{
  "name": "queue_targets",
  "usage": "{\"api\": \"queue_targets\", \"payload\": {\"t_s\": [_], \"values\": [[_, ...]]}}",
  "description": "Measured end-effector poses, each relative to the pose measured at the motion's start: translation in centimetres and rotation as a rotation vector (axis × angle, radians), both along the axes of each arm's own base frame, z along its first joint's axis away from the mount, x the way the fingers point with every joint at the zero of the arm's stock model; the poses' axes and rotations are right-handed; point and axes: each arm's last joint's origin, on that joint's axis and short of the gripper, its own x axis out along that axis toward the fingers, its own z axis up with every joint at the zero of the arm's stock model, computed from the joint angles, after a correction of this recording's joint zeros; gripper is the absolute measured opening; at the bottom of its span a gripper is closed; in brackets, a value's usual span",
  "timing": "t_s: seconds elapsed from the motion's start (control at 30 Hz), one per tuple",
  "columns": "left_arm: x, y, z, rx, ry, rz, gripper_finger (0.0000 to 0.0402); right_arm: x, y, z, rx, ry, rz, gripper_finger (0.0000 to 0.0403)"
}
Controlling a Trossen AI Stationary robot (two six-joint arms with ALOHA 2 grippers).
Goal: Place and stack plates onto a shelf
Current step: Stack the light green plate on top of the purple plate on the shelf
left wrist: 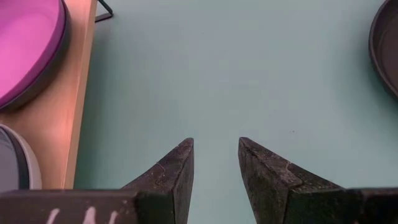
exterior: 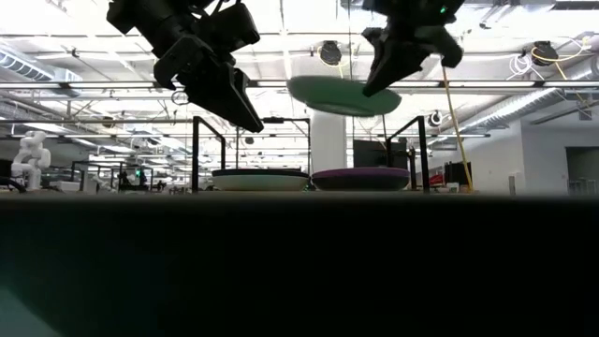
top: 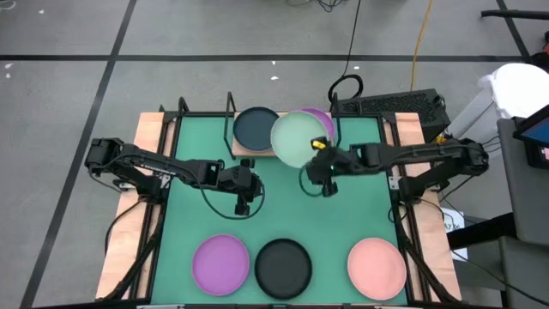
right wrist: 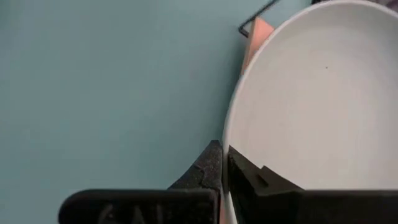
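My right gripper (top: pixel 319 156) is shut on the pale mint plate (top: pixel 298 137), which hangs in the air over the shelf's (top: pixel 249 151) near right part and partly hides a purple plate (top: pixel 322 118) lying there. A dark plate (top: pixel 256 127) rests on the shelf's left half; in the low view a pale plate (exterior: pixel 257 183) shows under it. My left gripper (top: pixel 244 187) hovers open over the bare mat near the table's middle, touching nothing. A purple plate (top: pixel 220 264), a black plate (top: pixel 283 266) and a salmon pink plate (top: pixel 376 266) lie along the near edge. My right gripper pinches the mint plate's rim (right wrist: pixel 231 140) between its two fingers, one finger (right wrist: pixel 249 174) on the inner face and one (right wrist: pixel 208 168) outside. It comes from the table's right side, slanting down. The plate (exterior: pixel 342 96) is lifted clear, slightly tilted, above the shelf's plates.
The shelf's black wire posts (exterior: pixel 197 154) stand up at its corners beside the plates. Wooden strips (top: pixel 146 137) border the green mat on both sides. Open mat (top: pixel 283 210) lies between the shelf and the near row of plates. A keyboard (top: pixel 390 105) lies beyond the far edge.
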Motion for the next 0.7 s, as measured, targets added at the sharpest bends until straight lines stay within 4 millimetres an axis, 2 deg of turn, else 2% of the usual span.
{"api": "queue_targets", "payload": {"t_s": [0.3,0.47,0.7], "values": [[0.0,0.0,0.0,-0.001,-0.006,0.001,0.0134,0.2,-4.5,-0.3,0.064,-0.021,-0.048,0.0000],[0.2,0.0,0.2,-0.002,-0.032,0.000,0.0134,0.5,-7.1,-1.7,0.097,0.022,-0.113,0.0000],[0.3,0.0,0.3,-0.003,-0.046,0.000,0.0134,1.2,-9.8,-4.0,0.111,0.077,-0.171,0.0000]]}}
